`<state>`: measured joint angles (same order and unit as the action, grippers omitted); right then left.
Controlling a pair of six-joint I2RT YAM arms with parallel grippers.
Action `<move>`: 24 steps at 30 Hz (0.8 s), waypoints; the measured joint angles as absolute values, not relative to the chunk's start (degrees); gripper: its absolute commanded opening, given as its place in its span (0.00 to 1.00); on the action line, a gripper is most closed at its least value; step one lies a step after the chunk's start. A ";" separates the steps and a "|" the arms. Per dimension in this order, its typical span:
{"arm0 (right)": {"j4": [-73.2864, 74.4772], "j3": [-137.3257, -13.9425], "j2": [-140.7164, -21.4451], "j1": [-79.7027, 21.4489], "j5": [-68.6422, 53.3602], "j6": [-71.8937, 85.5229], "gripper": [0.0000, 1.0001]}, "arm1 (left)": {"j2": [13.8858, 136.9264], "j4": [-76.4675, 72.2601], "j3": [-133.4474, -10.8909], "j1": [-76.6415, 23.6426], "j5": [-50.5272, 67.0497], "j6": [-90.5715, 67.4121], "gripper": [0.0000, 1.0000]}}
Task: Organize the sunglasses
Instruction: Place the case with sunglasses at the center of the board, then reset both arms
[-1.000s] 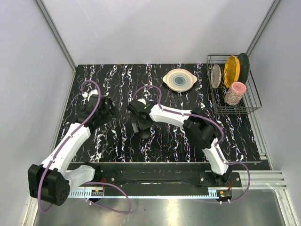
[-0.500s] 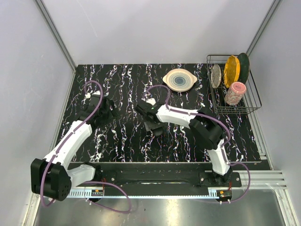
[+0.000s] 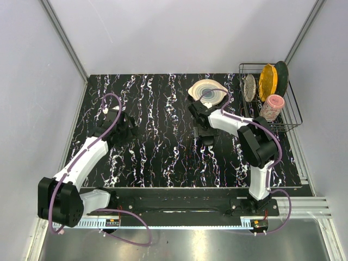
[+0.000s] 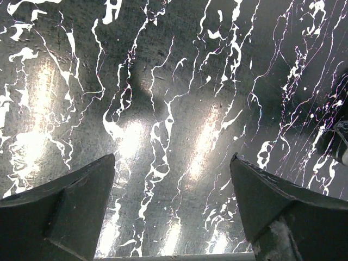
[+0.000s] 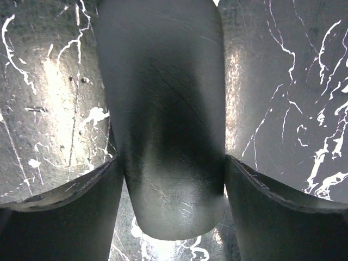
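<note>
Two grippers differ: the left gripper (image 4: 173,163) hangs wide open as before, only bare marble table (image 4: 163,70) beneath its fingers (image 4: 65,206). To its right, the right gripper (image 5: 173,160) has swung rightward, clamped on the closed black case (image 5: 163,98), a striped plate (image 3: 208,91) now just beyond it. No sunglasses show in any view; probably inside that case, so storing looks done

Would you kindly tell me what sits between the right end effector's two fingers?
A smooth black oblong case, touched by both fingers; the right wrist view shows it.
</note>
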<state>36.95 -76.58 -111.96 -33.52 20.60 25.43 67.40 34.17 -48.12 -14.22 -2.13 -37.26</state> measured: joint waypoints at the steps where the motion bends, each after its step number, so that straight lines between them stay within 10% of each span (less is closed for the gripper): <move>1: 36.97 -76.82 -112.12 -33.52 20.67 25.26 0.86 | 67.40 34.17 -48.12 -14.22 -2.00 -37.26 0.91; 16: 39.03 -79.20 -110.76 -33.54 21.69 26.46 1.00 | 67.55 34.44 -48.18 -14.22 -1.39 -35.53 0.99; 24: 43.05 -76.12 -90.65 -33.52 23.97 28.91 1.00 | 64.82 36.56 -50.78 -14.17 1.65 -31.14 0.99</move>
<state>43.05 -76.12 -90.65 -33.52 23.97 28.91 64.82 36.56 -50.78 -14.17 1.65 -31.14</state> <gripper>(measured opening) 0.994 0.988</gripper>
